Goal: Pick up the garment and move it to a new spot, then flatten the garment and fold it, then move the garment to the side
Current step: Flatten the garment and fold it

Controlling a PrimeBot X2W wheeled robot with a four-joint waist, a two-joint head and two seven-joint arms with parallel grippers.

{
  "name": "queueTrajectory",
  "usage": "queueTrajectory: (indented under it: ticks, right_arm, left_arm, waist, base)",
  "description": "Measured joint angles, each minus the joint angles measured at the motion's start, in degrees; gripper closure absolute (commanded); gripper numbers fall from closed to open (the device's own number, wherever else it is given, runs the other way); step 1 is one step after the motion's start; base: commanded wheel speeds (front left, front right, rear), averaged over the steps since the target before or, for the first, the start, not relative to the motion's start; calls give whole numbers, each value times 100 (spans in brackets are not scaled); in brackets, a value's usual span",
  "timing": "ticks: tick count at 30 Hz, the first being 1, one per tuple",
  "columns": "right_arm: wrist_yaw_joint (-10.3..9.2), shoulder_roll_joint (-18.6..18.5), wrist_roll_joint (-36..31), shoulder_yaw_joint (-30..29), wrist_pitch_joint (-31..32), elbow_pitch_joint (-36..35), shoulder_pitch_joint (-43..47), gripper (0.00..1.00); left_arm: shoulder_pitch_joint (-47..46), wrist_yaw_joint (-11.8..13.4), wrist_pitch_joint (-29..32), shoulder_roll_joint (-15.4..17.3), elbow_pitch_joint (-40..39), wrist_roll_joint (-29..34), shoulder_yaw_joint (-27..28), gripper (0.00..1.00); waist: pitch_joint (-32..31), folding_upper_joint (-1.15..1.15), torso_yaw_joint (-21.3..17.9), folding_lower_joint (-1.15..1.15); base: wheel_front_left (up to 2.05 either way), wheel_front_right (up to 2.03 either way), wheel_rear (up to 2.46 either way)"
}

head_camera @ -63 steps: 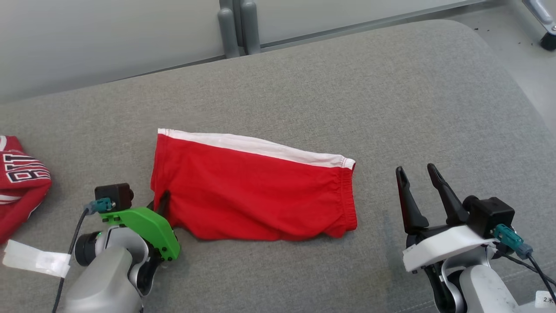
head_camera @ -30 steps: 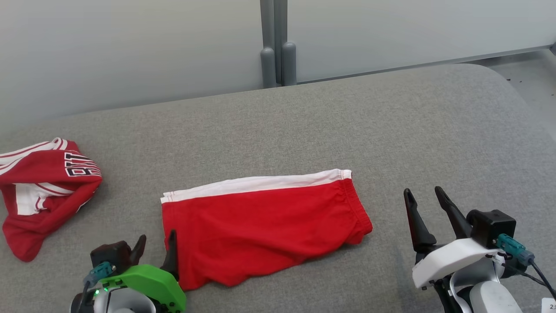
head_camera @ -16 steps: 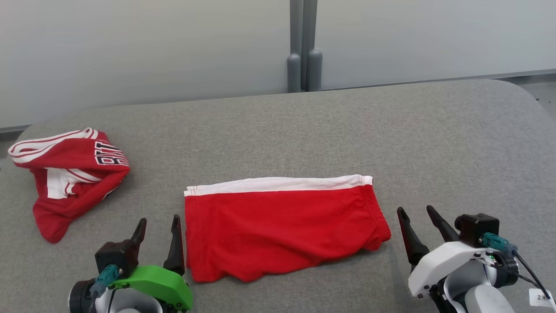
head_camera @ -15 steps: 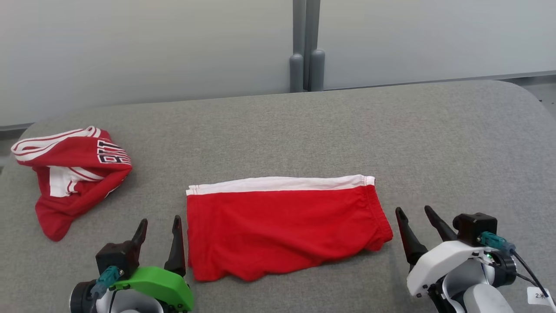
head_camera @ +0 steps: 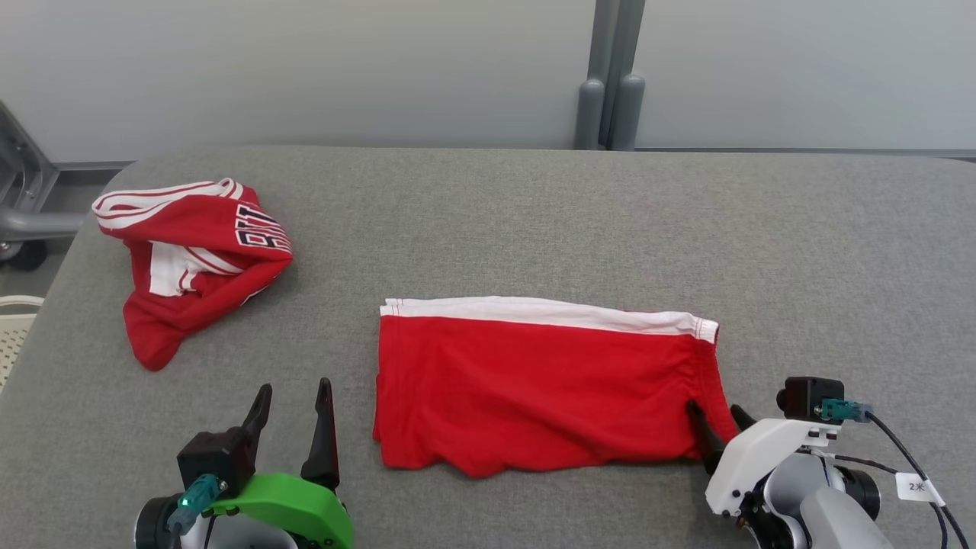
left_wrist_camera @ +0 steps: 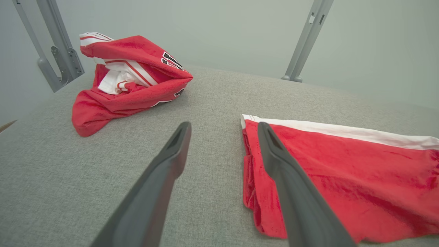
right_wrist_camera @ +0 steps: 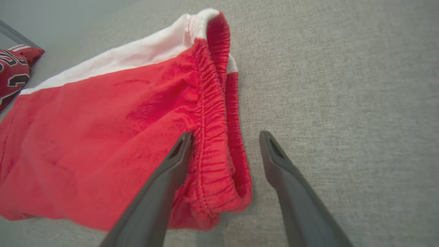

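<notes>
red shorts flat mid grey padded top, R gripper jaws apart, straddling waistband end, L gripper jaws apart, empty, just beside opp. end, crumpled red jersey further L

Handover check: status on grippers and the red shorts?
Left gripper open beside shorts. Right gripper open, astride waistband corner. Shorts flat, unheld. Jersey far left, not blocking.

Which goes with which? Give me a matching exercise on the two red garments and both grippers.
1. red shorts
2. lettered jersey
3. left gripper
4. right gripper

A. bunched up, far left
B. open, astride the elastic waistband
C. lying flat in the middle
D. open over the bare grey surface

Pairs: 1-C, 2-A, 3-D, 4-B
</notes>
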Motion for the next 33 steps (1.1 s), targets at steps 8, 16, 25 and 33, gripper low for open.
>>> queueTrajectory:
  ticks: [8,16,25,33]
  right_arm:
    - [1,-16,845,93,60,898,-448,0]
    - [0,-31,1243,493,-91,1305,-818,100]
    - [0,-2,1195,516,-44,1138,-938,100]
    - [0,-592,1146,245,536,568,-916,100]
  left_arm:
    - [1,5,-12,-3,-14,0,14,0]
    - [-1,31,-16,3,-31,1,32,0]
    - [-2,38,-16,4,-66,1,16,0]
    - [-12,37,-16,-7,-207,25,-30,0]
  waist:
    - [103,0,184,0]
    - [139,0,126,0]
    - [132,0,-92,0]
    - [138,0,-313,0]
  base:
    - [0,0,0]
    - [0,0,0]
    - [0,0,0]
    - [0,0,0]
